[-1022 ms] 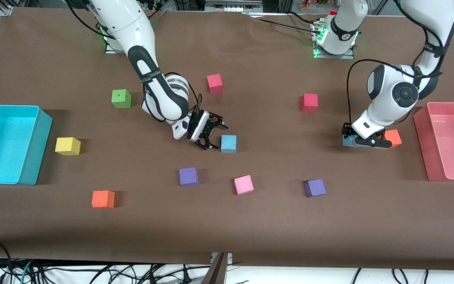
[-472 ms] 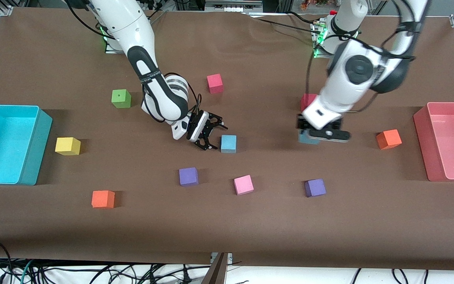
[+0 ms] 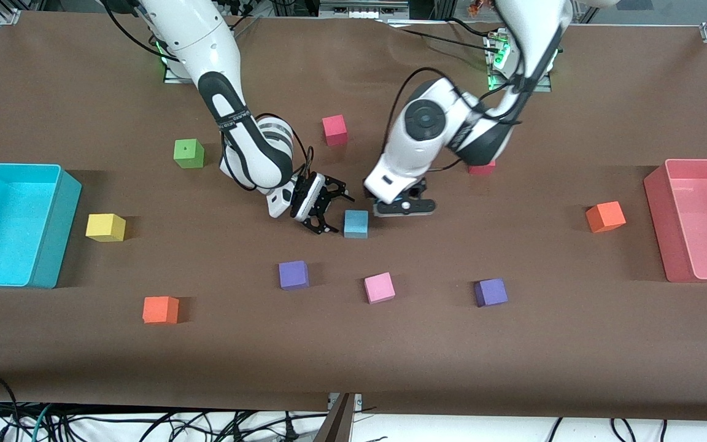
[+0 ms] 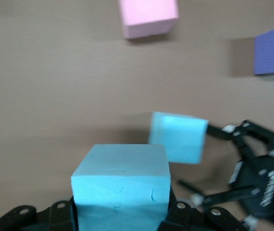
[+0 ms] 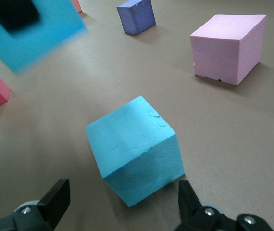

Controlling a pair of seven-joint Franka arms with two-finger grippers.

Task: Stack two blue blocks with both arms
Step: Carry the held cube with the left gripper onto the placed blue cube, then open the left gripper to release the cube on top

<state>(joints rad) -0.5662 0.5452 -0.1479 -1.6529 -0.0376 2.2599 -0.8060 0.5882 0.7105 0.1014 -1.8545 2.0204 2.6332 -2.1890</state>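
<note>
While the front view is showing the left end effector point(image 3: 404, 207) having swung from beside the orange cube point(image 3: 605, 216) across the table point(image 3: 353, 344), it is arriving just beside the resting blue block point(image 3: 356, 223). Left wrist view: its fingers are clamping the carried blue block point(image 4: 121, 185). Right wrist view: the right end effector point(image 5: 120, 204) is gaping empty around the resting one, so stacking looks imminent.

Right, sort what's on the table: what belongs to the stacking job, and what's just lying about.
In the job:
- blue block on the table
- blue block held in the shut left gripper
- open right gripper, beside the table block

Lying about:
- pink cube
- two purple cubes
- two red cubes
- two orange cubes
- green cube
- yellow cube
- cyan bin
- pink bin
</note>
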